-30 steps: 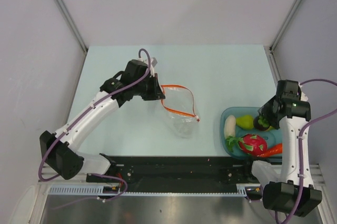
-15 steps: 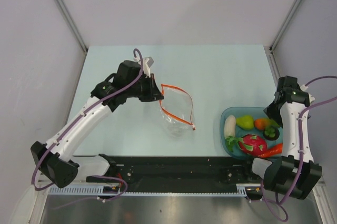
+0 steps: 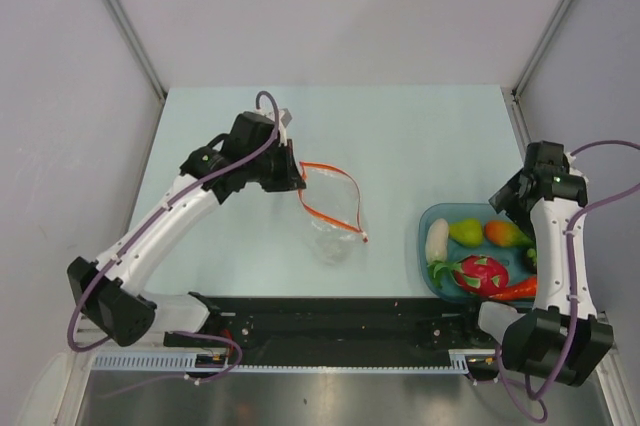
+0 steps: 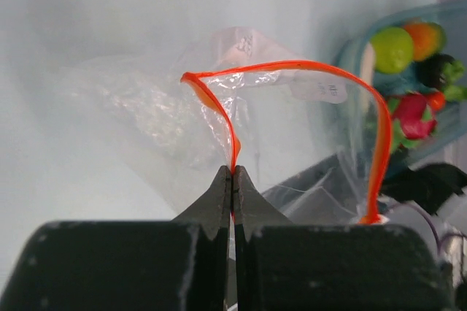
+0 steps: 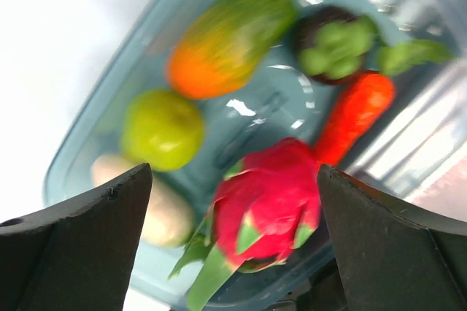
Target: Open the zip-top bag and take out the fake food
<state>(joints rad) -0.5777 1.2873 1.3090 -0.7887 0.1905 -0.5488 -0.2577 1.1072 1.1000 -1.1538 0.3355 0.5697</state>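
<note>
Left gripper (image 3: 298, 178) is pinched fully closed on the zip-top bag (image 3: 335, 228), right on the red-orange zip strip (image 3: 330, 168). In the left wrist view the 2 fingertips (image 4: 222, 188) meet with the strip (image 4: 292, 65) sandwiched between them, no gap at all. The mouth of the bag (image 4: 146, 106) is pulled open into a big loop, with the far side of the strip arching up and over. The bag's crumpled clear body sags down onto the pale blue table (image 3: 420, 136), about mid-table, just right of the left gripper.

There's a small white label (image 4: 321, 90) on the plastic with some dark print, plus another faint printed patch higher up, but honestly it's too small and blurry to read either one.

The fake food (image 3: 475, 256) is all sitting in a teal tray (image 3: 424, 221) on the right side of the table, well apart from the bag: white radish (image 5: 164, 212), green fruit (image 5: 162, 128), an orange-and-green fruit (image 5: 226, 41), carrot (image 5: 354, 114), dragon fruit (image 5: 270, 201) and a dark piece with a green top (image 5: 336, 41).

Right gripper (image 3: 500, 202) hangs over the tray's far edge, spread wide and holding nothing. Its wrist view is a bit motion-blurred, with the 2 fingers (image 5: 73, 238) framing the tray (image 5: 109, 106).
</note>
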